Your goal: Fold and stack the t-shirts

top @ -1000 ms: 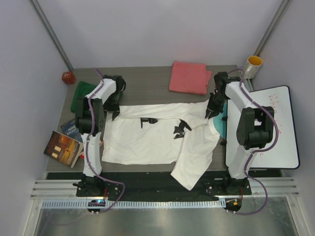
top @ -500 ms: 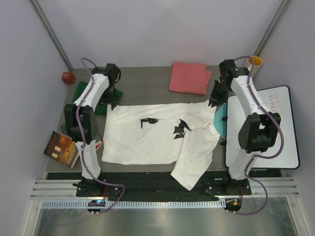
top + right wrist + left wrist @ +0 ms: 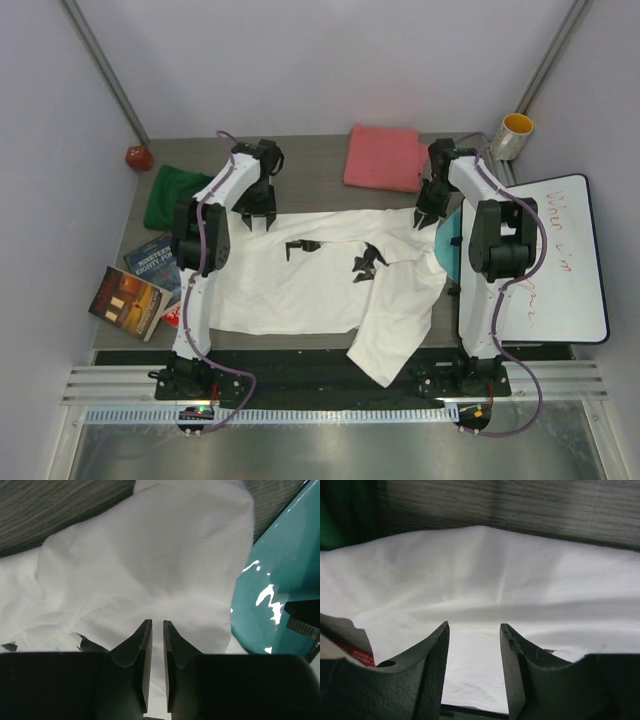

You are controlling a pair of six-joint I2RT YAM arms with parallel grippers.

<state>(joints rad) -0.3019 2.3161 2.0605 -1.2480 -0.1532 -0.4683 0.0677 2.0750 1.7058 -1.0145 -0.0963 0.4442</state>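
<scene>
Now: three shirts on the table (image 3: 310, 170). One white shirt (image 3: 300, 285) is spread mid-table, one green shirt (image 3: 172, 195) lies far left, and one pink shirt (image 3: 384, 158) lies folded at the back. The left gripper (image 3: 472, 665) is over the white shirt's back edge, jaws half open, empty. The right gripper (image 3: 155, 630) is over its back right corner, jaws closed to a slit, no cloth seen in it. Two books (image 3: 128, 298) lie left.

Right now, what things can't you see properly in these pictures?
Black print on the white shirt: top view, too small to read.
Teal sheet: top view, partly hidden by the whiteboard and white shirt.
Books: top view, titles too small; one sits partly under the left arm.
Right claw: right wrist view, nearly closed; whether it pinches cloth is unclear.
Whiteboard writing: top view, too faint and small.
</scene>
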